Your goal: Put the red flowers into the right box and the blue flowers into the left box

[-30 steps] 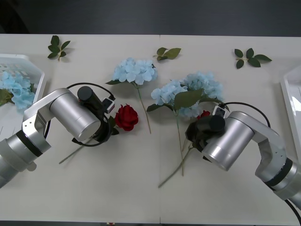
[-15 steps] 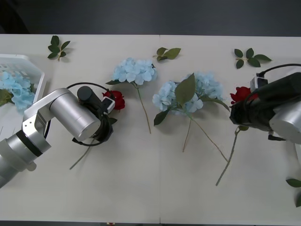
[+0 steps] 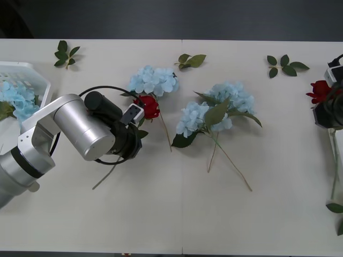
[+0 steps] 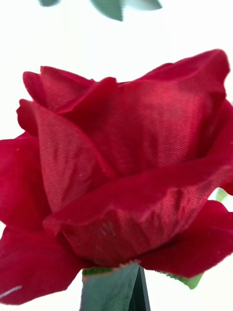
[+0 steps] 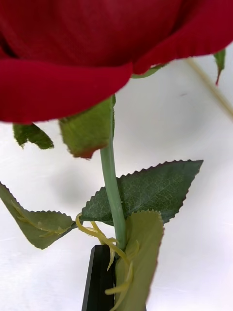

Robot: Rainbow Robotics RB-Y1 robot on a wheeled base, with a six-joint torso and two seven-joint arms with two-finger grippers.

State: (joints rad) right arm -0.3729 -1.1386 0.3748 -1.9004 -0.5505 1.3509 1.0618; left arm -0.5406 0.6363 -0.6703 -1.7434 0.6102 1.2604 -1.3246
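Note:
My left gripper (image 3: 140, 121) is shut on the stem of a red rose (image 3: 149, 106), held beside a blue flower (image 3: 154, 79) at the table's middle left. In the left wrist view the stem (image 5: 111, 189) runs down between the black fingers (image 5: 98, 277). At the table's far right edge my right gripper (image 3: 323, 107) is shut on another red rose (image 3: 320, 90), whose head looms close in the right wrist view (image 4: 121, 160). Its stem hangs over the right box (image 3: 335, 152), seen only in part. Two more blue flowers (image 3: 214, 107) lie in the middle. The left box (image 3: 29, 70) holds a blue flower (image 3: 16, 99).
Loose green leaf sprigs lie along the far side of the table, at the left (image 3: 66, 53), middle (image 3: 192, 60) and right (image 3: 285, 65). The stems of the middle blue flowers (image 3: 230, 158) reach toward the near side. A leaf (image 3: 335, 207) lies at the right edge.
My right arm has pulled a rose out from under the middle blue flowers and carried it to the right edge. My left gripper has lifted its rose toward the blue flower.

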